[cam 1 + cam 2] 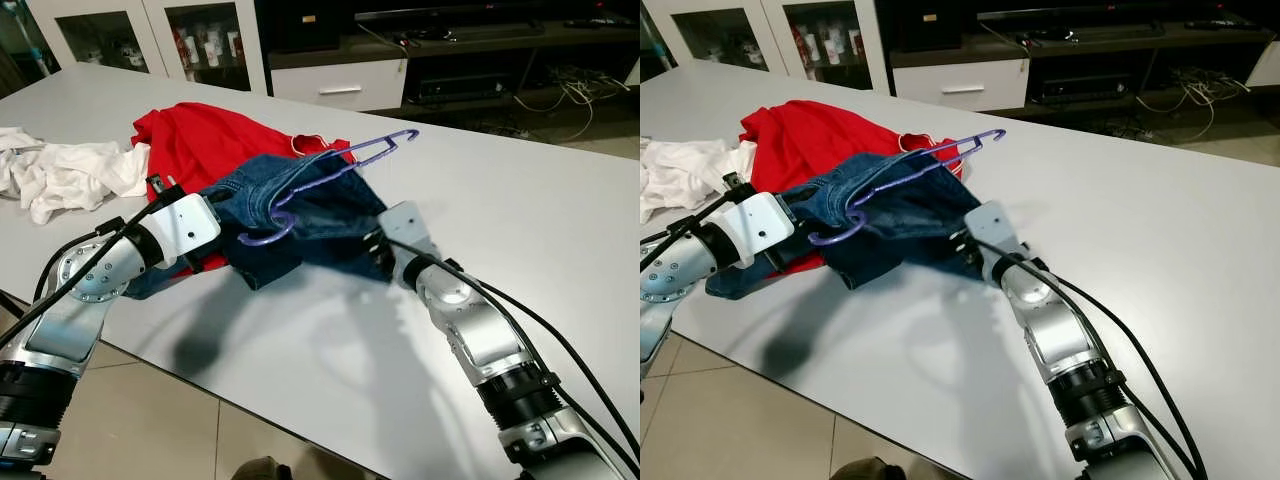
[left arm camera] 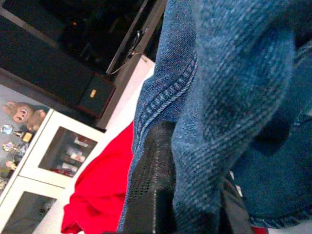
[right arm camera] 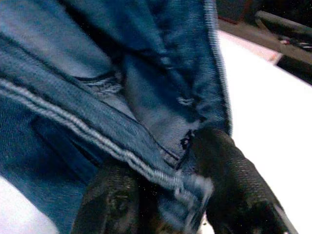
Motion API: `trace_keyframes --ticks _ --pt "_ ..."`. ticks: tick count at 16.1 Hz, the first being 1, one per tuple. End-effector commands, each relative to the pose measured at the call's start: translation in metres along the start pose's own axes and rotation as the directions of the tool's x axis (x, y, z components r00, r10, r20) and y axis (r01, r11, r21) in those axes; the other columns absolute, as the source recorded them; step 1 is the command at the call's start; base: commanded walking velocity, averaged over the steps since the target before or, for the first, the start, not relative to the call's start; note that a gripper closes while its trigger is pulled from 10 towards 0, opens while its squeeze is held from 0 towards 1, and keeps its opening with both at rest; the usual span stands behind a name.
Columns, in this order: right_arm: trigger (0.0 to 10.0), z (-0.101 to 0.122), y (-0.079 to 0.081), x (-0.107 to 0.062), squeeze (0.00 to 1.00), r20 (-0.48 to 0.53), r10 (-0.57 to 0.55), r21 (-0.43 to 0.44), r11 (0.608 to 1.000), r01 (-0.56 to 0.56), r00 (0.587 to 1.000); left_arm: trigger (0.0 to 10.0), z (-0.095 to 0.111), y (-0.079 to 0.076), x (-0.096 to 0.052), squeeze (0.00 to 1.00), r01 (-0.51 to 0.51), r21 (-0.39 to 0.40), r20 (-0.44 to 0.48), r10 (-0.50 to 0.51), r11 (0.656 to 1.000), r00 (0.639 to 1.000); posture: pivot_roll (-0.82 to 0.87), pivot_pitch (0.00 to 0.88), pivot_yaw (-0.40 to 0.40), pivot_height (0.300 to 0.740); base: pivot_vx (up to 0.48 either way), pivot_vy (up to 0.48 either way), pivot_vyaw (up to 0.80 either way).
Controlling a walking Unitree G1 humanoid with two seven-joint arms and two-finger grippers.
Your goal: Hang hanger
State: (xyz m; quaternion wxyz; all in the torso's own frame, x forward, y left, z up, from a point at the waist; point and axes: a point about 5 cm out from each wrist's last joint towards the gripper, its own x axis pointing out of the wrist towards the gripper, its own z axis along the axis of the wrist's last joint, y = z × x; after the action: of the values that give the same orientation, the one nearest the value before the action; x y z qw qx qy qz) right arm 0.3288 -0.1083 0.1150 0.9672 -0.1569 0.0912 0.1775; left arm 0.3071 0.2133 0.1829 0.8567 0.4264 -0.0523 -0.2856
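bright even light | soft shadows on table | wrist views close, blurred

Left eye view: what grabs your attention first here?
A blue denim garment held up above the white table, pinched by the left gripper and the right gripper at either side. A purple plastic hanger lies tangled on top of it, with a red cloth heaped behind.

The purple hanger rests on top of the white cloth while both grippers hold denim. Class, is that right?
Not quite. The purple hanger rests on the blue denim garment, not the white cloth, as the left eye view shows. Both the left gripper and right gripper do hold denim.
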Motion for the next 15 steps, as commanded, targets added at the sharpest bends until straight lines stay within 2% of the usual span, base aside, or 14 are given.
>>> trace_keyframes --ticks 1,2,3,4,6,7,10,11,12,14,15 --pt "0.0 0.011 -0.015 0.002 0.0 0.047 -0.092 -0.028 0.995 0.093 0.995 0.0 0.005 0.008 -0.004 0.0 -0.011 -0.03 0.028 0.011 0.999 1.0 -0.01 0.0 0.085 0.74 0.0 0.0 0.0" --pt "0.0 0.011 -0.017 0.002 0.0 0.053 -0.109 -0.033 0.993 0.11 0.993 0.0 0.005 0.007 -0.005 0.0 -0.003 -0.044 0.036 0.004 0.999 0.999 -0.01 0.0 0.085 0.74 0.0 0.0 0.0" --pt "0.0 0.015 -0.026 0.002 0.0 0.075 -0.161 -0.038 0.986 0.165 0.984 0.0 0.007 0.004 -0.006 0.0 0.026 -0.073 0.053 -0.022 0.997 0.998 -0.02 0.0 0.086 0.74 0.0 0.0 0.0" --pt "0.0 0.024 -0.042 0.0 0.0 0.131 -0.244 -0.059 0.966 0.253 0.961 0.0 0.008 0.0 -0.009 0.0 0.074 -0.106 0.072 -0.066 0.992 0.995 -0.02 0.0 0.086 0.74 0.0 0.0 0.0" --pt "0.0 0.031 -0.055 -0.002 0.0 0.193 -0.299 -0.098 0.942 0.322 0.934 0.0 0.013 -0.002 -0.014 0.0 0.118 -0.167 0.127 -0.097 0.979 0.987 -0.02 0.0 0.087 0.74 0.0 0.0 0.0" --pt "0.0 0.035 -0.064 -0.004 0.0 0.223 -0.335 -0.121 0.922 0.367 0.915 0.0 0.02 -0.005 -0.018 0.0 0.18 -0.218 0.192 -0.138 0.959 0.972 -0.02 0.0 0.086 0.74 0.0 0.0 0.0" --pt "0.0 0.044 -0.08 -0.008 0.0 0.303 -0.404 -0.179 0.865 0.468 0.863 0.0 0.022 -0.004 -0.025 0.0 0.214 -0.291 0.222 -0.152 0.932 0.963 -0.02 0.0 0.082 0.74 0.0 0.0 0.0" --pt "0.0 0.045 -0.081 -0.008 0.0 0.315 -0.408 -0.184 0.859 0.477 0.857 0.0 0.023 -0.004 -0.026 0.0 0.221 -0.302 0.226 -0.156 0.927 0.962 -0.02 0.0 0.082 0.74 0.0 0.0 0.0" --pt "0.2 0.048 -0.084 -0.009 0.0 0.344 -0.42 -0.181 0.848 0.498 0.84 0.0 0.023 -0.006 -0.029 0.0 0.237 -0.328 0.232 -0.165 0.914 0.958 -0.01 0.0 0.081 0.74 0.0 0.0 0.0" --pt "1.4 0.054 -0.086 -0.012 0.0 0.4 -0.434 -0.182 0.826 0.534 0.807 0.0 0.02 -0.01 -0.031 0.0 0.233 -0.364 0.211 -0.164 0.902 0.964 -0.01 0.0 0.077 0.74 0.0 0.0 0.0" --pt "2.2 0.06 -0.088 -0.016 0.0 0.452 -0.449 -0.167 0.806 0.568 0.77 0.0 0.016 -0.013 -0.033 0.0 0.23 -0.42 0.203 -0.156 0.878 0.967 -0.01 0.0 0.077 0.74 0.0 0.0 0.0"
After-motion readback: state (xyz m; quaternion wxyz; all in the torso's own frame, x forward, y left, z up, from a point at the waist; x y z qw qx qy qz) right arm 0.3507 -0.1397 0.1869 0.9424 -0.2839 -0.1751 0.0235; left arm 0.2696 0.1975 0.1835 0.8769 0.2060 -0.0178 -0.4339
